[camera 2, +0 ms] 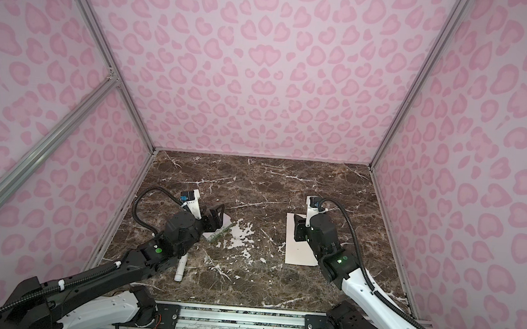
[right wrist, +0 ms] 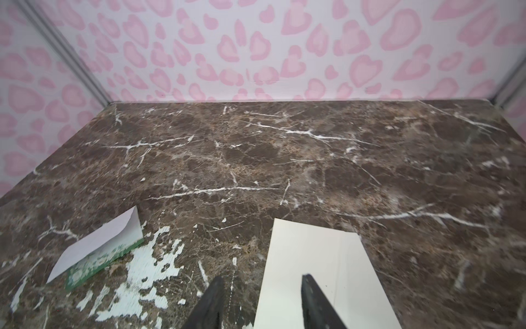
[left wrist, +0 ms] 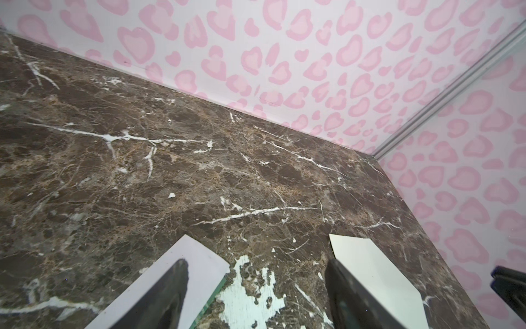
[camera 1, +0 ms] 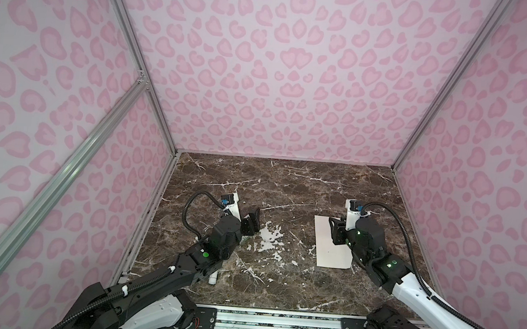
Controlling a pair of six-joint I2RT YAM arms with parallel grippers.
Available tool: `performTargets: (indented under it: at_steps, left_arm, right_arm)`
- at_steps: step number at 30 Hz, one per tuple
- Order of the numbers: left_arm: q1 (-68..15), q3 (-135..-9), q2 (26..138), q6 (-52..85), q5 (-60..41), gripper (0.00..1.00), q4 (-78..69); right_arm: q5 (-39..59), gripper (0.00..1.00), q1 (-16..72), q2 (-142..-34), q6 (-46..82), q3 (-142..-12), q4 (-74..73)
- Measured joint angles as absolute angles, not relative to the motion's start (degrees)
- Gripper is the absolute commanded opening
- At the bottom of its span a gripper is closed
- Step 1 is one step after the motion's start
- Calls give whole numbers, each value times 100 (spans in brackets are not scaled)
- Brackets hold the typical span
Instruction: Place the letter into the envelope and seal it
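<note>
Cream envelope [right wrist: 321, 270] lies flat under the right gripper [right wrist: 262, 277], whose half-spread, empty jaws straddle its edge. The green-bordered letter [right wrist: 99, 245] lies outside it, beneath one jaw of the wide-open, empty left gripper [left wrist: 256, 265]. Inserting and sealing both seem left to do.

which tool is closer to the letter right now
Left. The left tool hangs right over one end of the letter. The right tool is well apart from it, over the envelope.

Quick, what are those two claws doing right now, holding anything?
Left gripper: open, holding nothing.
Right gripper: open, holding nothing, over the envelope.
</note>
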State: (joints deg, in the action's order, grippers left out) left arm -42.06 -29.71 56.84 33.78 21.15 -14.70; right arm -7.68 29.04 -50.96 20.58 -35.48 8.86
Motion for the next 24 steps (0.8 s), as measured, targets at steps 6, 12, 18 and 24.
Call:
performTargets:
  at_steps: [6,12,18,24]
  left_arm:
    - [-4206,-3024,5177,3107,1267,77,-1052]
    - [-4211,-3024,5081,2943,357,77,-773]
    - [-4268,-3238,5682,2932,-436,69,-816]
    - [-4451,-3444,6488,2936,-1131,69,-1402]
  right_arm:
    - [-871,46,2399,-5009,3304,-3660,1820]
    - [-534,47,2010,-4884,3811,-3632,2515]
    - [-60,49,1358,-4762,3948,-3479,2969]
    - [585,50,760,-5068,3966,-3151,2985]
